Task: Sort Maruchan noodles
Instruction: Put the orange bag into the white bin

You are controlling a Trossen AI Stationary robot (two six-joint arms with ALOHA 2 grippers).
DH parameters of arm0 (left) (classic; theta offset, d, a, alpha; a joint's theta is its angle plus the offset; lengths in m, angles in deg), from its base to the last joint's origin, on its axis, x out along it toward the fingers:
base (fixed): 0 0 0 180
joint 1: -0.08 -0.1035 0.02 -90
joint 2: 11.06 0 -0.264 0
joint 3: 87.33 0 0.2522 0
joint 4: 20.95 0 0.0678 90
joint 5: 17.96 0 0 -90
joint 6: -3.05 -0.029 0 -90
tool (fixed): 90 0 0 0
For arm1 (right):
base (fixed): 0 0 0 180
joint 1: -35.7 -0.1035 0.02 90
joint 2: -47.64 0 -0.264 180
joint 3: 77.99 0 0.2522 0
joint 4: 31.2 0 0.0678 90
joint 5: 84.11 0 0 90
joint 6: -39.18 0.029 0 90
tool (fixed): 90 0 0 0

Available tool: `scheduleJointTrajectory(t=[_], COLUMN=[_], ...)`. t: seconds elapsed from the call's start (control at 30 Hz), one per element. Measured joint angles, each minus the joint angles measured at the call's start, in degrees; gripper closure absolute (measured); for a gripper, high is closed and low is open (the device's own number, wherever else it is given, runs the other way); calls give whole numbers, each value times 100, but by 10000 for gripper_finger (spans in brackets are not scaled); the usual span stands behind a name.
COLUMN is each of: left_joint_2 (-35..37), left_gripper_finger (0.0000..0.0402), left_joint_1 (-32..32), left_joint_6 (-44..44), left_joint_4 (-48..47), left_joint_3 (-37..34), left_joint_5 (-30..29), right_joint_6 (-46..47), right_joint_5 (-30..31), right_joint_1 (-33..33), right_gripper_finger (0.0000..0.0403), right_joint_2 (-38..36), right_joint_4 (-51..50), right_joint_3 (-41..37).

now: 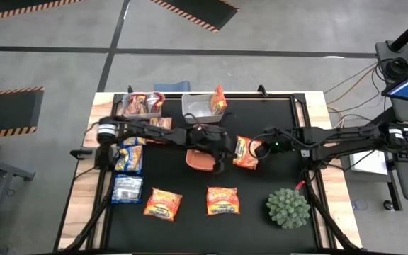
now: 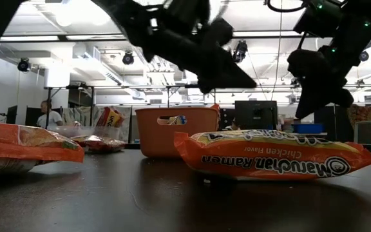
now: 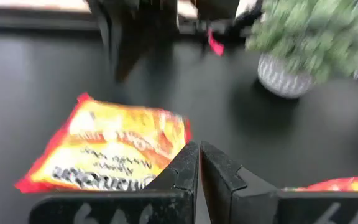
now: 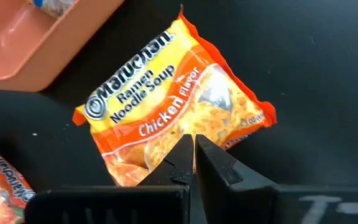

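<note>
The right gripper (image 4: 193,146), fingers together w/ nothing between, is hovering just over the chicken ramen packet (image 1: 247,151) lying beside the orange tray (image 1: 202,161), probably lining up for a pick. The left gripper (image 3: 199,163), also shut & empty, is hanging above the table beside the packet.

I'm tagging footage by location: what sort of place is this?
Probably an industrial robotics lab: hazard-striped floor tape, exposed ceiling with track lights, and monitors on desks beyond the table.
</note>
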Motion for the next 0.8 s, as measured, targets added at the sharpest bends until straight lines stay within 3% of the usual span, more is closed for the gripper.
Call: scheduleJointTrajectory(t=[0.23,0.43,0.8], left_joint_2=[-592,-654,-649], left_gripper_finger=[402,402,402], left_joint_1=[19,55,147], left_joint_6=[-10,-15,-345], left_joint_4=[-690,-728,-718], left_joint_3=[759,812,812], left_joint_5=[-77,-611,-646], right_joint_6=[13,-76,-587], right_joint_5=[134,312,411], right_joint_1=[1,171,451], right_gripper_finger=[394,394,394], right_joint_2=[-5,4,761], right_joint_4=[13,62,1106], right_joint_3=[-43,3,-139])
